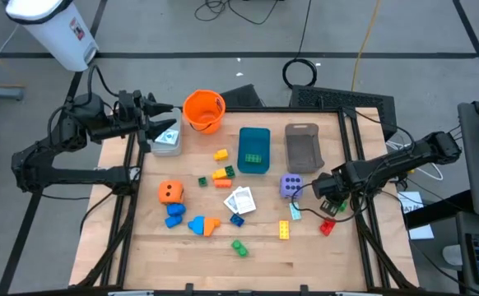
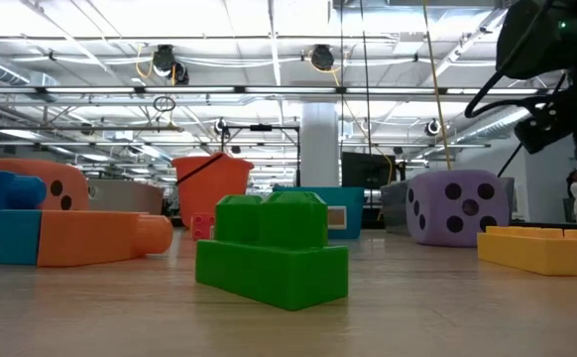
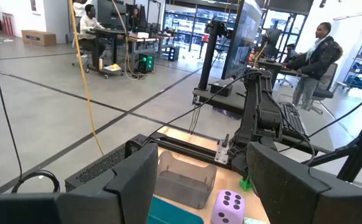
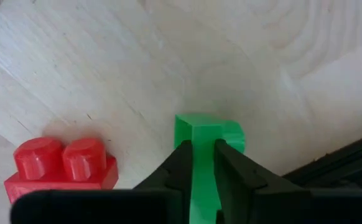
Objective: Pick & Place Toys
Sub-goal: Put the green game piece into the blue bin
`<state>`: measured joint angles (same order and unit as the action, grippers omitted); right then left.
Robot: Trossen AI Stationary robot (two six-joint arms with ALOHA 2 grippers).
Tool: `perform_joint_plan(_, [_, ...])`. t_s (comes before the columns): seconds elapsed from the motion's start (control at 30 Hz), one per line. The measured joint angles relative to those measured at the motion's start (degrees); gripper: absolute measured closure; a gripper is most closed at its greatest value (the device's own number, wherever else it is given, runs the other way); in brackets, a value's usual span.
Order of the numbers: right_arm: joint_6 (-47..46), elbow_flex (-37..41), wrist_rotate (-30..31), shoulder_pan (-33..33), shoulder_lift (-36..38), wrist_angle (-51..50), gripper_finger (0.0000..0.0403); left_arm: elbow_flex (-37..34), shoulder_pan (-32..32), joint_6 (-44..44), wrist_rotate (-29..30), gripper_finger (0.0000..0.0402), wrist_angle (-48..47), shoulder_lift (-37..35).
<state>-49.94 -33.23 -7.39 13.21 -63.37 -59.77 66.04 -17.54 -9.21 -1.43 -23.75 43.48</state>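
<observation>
We are gripping a small green brick (image 4: 201,142) with our right gripper (image 4: 199,163); the two dark fingers are pressed against its studded face and hollow underside, with only the brick's width left between them. The brick is sitting low over the bare wood of the table (image 4: 168,56), just beside the red brick (image 4: 60,165), which we are using as our landmark. In the high view that red brick (image 1: 327,227) is lying near the table's right edge, with the right gripper (image 1: 328,205) directly above it on the purple die's (image 1: 290,186) side.

We are judging the green brick to be light, rigid moulded plastic with smooth, somewhat slippery faces. Squeezing the flat sides should suit it better than pinching across the studs, as we are doing now, where the fingers could skate off.

Our left gripper (image 1: 159,122) is waiting far from the red brick, next to the orange bucket (image 1: 203,110), its fingers standing apart and holding nothing.
</observation>
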Motion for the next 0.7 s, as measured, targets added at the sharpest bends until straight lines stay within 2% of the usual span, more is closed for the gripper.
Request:
perform_joint_plan(0.33, [0.6,0.2,-0.1,-0.1,0.1,1.0,0.0401,0.0,0.0,0.0,0.0,0.0151,0.0,0.0])
perform_joint_plan(0.6, [1.6,0.3,-0.3,-1.7,0.4,1.7,0.0400,0.0,0.0,0.0,0.0,0.0151,0.0,0.0])
perform_joint_plan(0.7, [2.7,0.2,-2.4,-2.7,1.8,4.0,0.0402,0.0,0.0,0.0,0.0,0.0151,0.0,0.0])
